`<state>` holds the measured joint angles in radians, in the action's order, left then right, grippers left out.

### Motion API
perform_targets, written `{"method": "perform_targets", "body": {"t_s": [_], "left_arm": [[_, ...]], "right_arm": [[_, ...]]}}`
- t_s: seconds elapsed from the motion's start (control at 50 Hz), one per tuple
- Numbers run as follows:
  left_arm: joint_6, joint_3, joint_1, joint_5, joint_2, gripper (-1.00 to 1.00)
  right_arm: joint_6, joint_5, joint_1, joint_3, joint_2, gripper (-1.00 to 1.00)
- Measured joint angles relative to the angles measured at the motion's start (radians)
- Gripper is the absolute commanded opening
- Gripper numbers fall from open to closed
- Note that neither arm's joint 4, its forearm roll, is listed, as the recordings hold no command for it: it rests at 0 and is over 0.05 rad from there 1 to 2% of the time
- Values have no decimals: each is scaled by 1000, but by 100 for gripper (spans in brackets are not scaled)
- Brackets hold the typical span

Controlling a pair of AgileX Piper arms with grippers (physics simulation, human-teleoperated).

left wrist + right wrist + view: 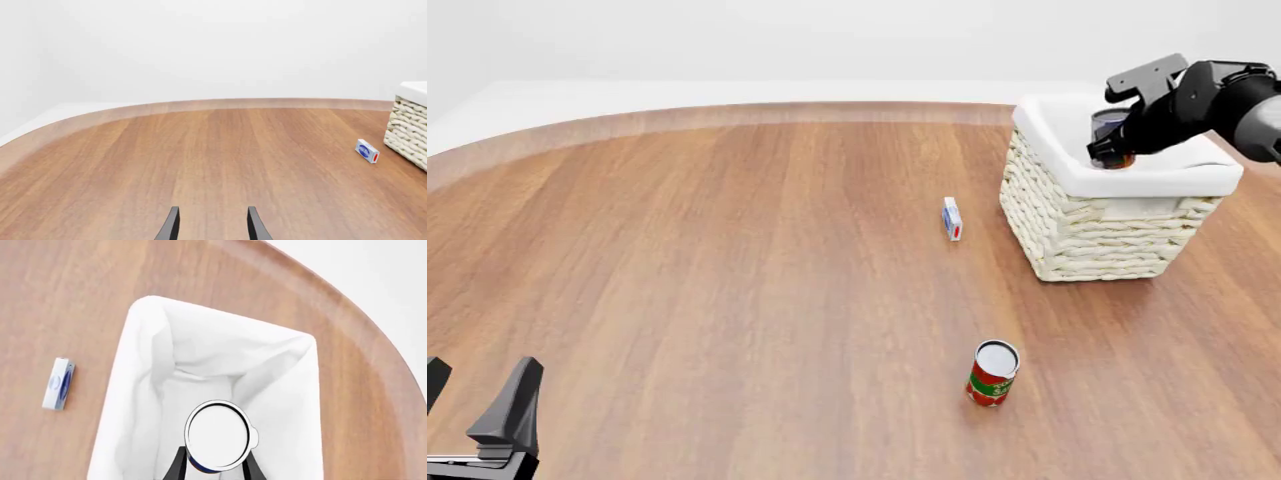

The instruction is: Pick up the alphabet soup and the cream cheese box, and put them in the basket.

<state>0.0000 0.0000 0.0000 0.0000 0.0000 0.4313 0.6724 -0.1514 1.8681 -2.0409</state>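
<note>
A wood-grain counter with a curved far edge sits before a white wall. The left tool hangs released, low at the near edge. Farther out, the right tool grips the soup above the basket. The box lies beside the basket, on the left tool's side of it.

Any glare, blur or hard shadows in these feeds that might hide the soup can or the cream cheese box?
Front view: even flat light, sharp, only faint soft shadows; cream cheese box reads clearly. Right wrist view: white lining of the basket is bright with little contrast, yet the alphabet soup lid rim stays distinct in the right gripper. Left wrist view: crisp, no glare on the table.
</note>
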Motion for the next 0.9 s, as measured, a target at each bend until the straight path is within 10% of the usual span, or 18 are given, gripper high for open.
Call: {"method": "perform_targets", "body": {"t_s": [0.62, 0.64, 0.9], "left_arm": [[0, 0, 0, 0, 0, 100], [0, 0, 0, 0, 0, 100], [0, 0, 0, 0, 0, 100]], "right_arm": [[14, 48, -2, 27, -33, -100], [12, 49, -2, 28, -33, 100], [-27, 45, -14, 37, -24, 100]]}}
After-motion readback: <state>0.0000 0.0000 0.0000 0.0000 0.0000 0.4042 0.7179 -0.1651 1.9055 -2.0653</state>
